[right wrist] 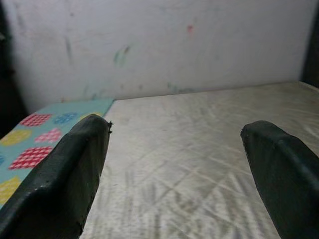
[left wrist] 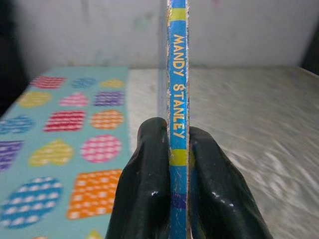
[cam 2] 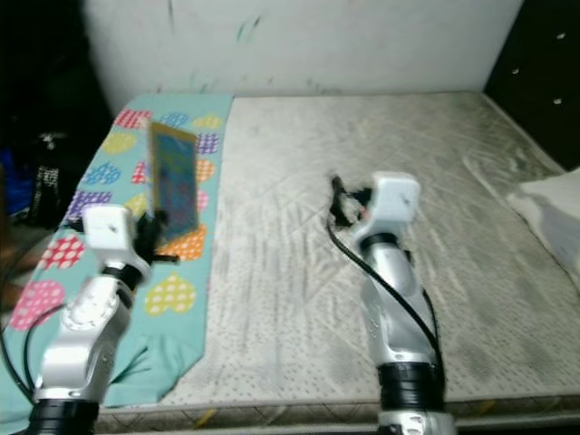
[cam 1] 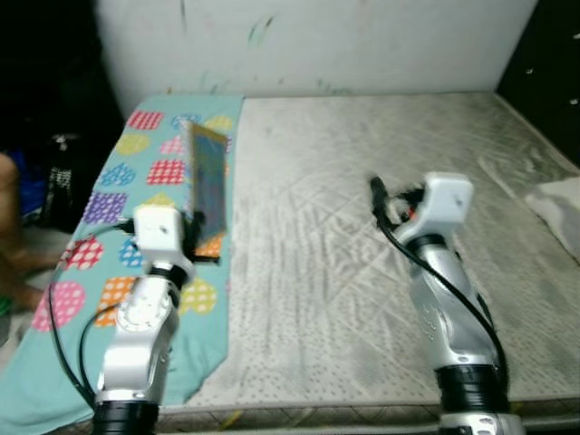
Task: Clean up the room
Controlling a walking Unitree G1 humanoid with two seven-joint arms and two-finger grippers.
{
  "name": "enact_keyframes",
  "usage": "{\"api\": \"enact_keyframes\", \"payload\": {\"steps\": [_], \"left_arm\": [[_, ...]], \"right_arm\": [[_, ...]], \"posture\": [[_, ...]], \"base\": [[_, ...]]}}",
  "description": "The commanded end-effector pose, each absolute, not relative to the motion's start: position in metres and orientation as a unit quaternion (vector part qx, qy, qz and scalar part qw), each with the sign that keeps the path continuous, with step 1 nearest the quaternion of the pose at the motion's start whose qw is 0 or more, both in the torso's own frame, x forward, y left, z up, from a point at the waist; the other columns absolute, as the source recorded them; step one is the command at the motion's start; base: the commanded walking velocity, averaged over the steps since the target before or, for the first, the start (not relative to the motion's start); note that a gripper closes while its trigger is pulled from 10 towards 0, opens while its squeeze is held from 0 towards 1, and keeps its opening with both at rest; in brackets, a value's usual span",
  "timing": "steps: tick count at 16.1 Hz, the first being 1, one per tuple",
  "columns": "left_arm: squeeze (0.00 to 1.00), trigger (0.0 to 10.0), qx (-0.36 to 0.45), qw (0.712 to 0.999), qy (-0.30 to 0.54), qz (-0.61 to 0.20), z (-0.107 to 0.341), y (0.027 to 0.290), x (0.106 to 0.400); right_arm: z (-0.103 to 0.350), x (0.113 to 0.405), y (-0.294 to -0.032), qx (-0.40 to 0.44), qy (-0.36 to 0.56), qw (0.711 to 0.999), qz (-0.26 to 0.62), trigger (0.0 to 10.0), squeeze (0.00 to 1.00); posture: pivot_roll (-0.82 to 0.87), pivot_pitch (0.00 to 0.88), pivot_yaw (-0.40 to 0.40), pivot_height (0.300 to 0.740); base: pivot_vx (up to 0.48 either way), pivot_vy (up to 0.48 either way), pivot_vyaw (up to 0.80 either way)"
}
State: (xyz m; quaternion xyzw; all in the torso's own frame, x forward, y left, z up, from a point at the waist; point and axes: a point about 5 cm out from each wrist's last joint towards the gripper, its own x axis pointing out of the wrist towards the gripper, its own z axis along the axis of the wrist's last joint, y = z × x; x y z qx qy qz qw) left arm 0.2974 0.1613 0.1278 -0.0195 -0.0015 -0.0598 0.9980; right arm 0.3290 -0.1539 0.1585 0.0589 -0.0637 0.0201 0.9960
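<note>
A bare grey mattress [cam 1: 381, 245] with a quilted, stained top spreads before the robot, backed by a white wall [cam 1: 317, 41] carrying a few green and red scribbles. Along the mattress's left side lies a teal sheet [cam 1: 95, 236] printed with checked hearts and circles in pink, yellow, orange and purple. The left gripper [left wrist: 172, 144] has its two black fingers [left wrist: 144, 184] pressed tight on either face of a thin book [cam 1: 207, 177], held upright on its edge above the teal sheet, so the blue spine (lettered "MANDY STANLEY") rises straight up from between the jaws. The right gripper [right wrist: 174, 149] hangs above the bare mattress with its jaws spread wide and nothing between them; beyond them lie the grey surface and the wall. A pale pillow [cam 1: 562, 204] rests at the mattress's far right edge, well apart from both grippers. Dark clutter, too dim to make out, sits off the left side of the bed.
</note>
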Motion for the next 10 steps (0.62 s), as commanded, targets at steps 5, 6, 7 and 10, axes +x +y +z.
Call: {"api": "enact_keyframes", "payload": {"steps": [5,6,7,10], "left_arm": [[0.00,10.0,-0.021,0.998,-0.031,-0.046,0.141,0.165,0.295],[0.00,10.0,-0.031,0.998,-0.035,-0.044,0.138,0.162,0.294],[0.00,10.0,-0.033,0.998,-0.031,-0.046,0.136,0.161,0.293],[0.00,10.0,-0.029,0.997,-0.025,-0.063,0.132,0.152,0.295]], "right_arm": [[0.159,0.328,-0.145,0.054,-0.062,0.996,0.041,10.0,0.00],[0.157,0.326,-0.145,0.050,-0.061,0.996,0.045,10.0,0.00],[0.156,0.325,-0.146,0.047,-0.059,0.996,0.043,10.0,0.00],[0.151,0.324,-0.148,0.045,-0.053,0.997,0.037,10.0,0.00]], "posture": [[0.04,0.000,-0.011,0.740],[0.03,0.000,-0.013,0.740],[0.02,0.000,-0.014,0.740],[0.03,0.000,-0.042,0.740]], "base": [[0.000,0.000,0.00],[0.000,0.000,0.00],[0.000,0.000,0.00],[0.000,0.000,0.00]]}}
